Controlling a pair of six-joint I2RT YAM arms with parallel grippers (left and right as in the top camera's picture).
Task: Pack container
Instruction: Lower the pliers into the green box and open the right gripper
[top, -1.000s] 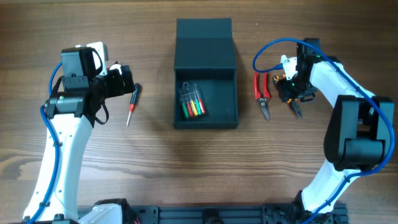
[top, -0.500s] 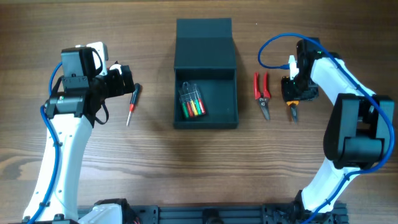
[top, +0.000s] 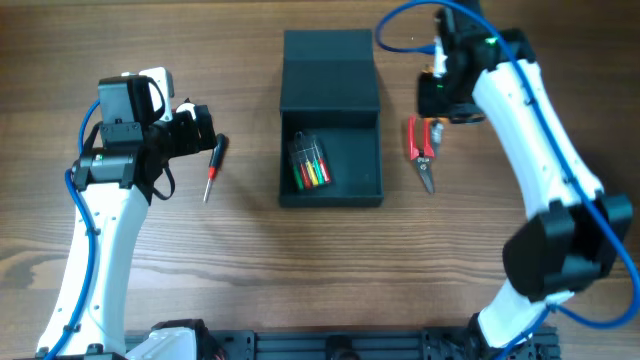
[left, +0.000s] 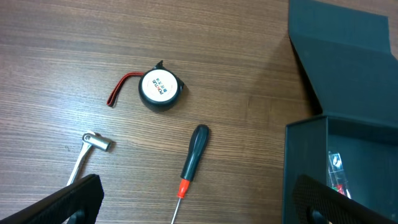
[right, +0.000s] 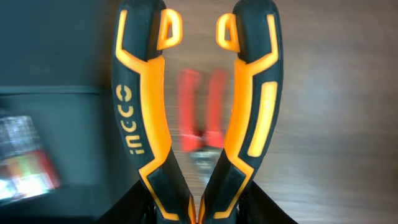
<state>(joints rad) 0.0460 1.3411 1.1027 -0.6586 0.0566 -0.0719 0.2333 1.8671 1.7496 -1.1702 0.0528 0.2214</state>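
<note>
Right wrist view: the right claw (right: 196, 213) is clenched on the handles, near the joint, of black-and-orange-handled pliers (right: 144, 118), whose handles point away from the lens, held off the wooden table (top: 400, 270). Blurred beneath them lie red-handled cutters (top: 421, 148). At the left edge shows the dark teal-black rectangular container (top: 357, 165), open, with its flap lid (top: 328, 68) folded back behind it and a clear packet of small coloured screwdrivers (top: 308, 163) in the left part of its well. From overhead, this claw hangs just right of the container, over the cutters' handles. The step in hand looks like carrying the pliers into the box. To do it well, move left until both handles are past the right wall, keep their length along the box's long side, and lower into the bare right part beside the packet. Only then let go — a high drop could bounce off the rim. The left claw (left: 202, 199) is spread and empty, over a black-handled screwdriver with a red collar (left: 193, 152).
</note>
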